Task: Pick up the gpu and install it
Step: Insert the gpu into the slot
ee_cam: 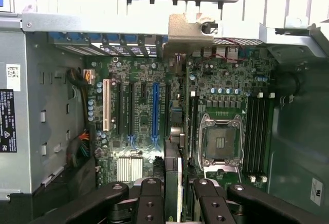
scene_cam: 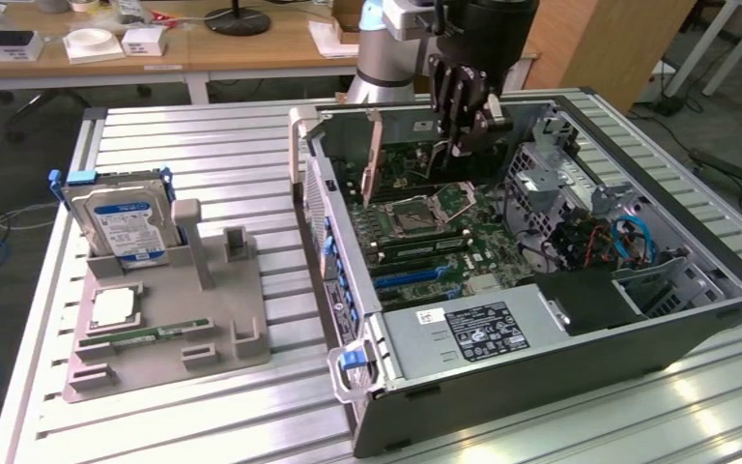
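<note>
We see the open computer case [scene_cam: 680,319] lying on the slatted table [scene_cam: 216,145], motherboard [ee_cam: 133,80] facing up. Inside the case hangs the gripper [scene_cam: 470,135], jaws clamped on the gpu [ee_cam: 173,183], which stands edge-on just above the board, its silver bracket towards the case's rear wall

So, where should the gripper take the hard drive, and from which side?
By its free upper part, coming straight down from above. The hard drive stands upright in the grey stand, whose slot covers its lower end, so only the top is open. Close across the two flat faces.
</note>
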You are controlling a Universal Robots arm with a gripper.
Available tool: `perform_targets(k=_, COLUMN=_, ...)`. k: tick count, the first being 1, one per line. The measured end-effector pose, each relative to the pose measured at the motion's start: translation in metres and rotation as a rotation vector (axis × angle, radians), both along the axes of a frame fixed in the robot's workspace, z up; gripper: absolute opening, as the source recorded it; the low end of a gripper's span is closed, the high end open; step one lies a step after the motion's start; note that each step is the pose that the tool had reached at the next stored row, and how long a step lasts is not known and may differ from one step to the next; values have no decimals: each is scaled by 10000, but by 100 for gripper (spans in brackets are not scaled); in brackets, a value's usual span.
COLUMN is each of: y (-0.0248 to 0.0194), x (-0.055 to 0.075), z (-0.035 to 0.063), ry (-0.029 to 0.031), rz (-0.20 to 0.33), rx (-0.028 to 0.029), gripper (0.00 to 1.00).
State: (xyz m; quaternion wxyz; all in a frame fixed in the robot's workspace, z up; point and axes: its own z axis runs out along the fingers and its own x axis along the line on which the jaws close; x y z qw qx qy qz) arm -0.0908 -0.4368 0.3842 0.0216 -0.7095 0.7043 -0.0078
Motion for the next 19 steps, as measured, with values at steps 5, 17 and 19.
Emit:
perform_targets(k=5, y=-7, x=-1, z=-18, ry=1, rz=-1, rx=-1, gripper=26)
perform_targets(k=17, y=-7, x=-10, z=-105, ry=2, rz=0, rx=-1, gripper=26)
perform_targets(k=19, y=-7, x=-12, z=-119, ry=2, rz=0, rx=0, gripper=26)
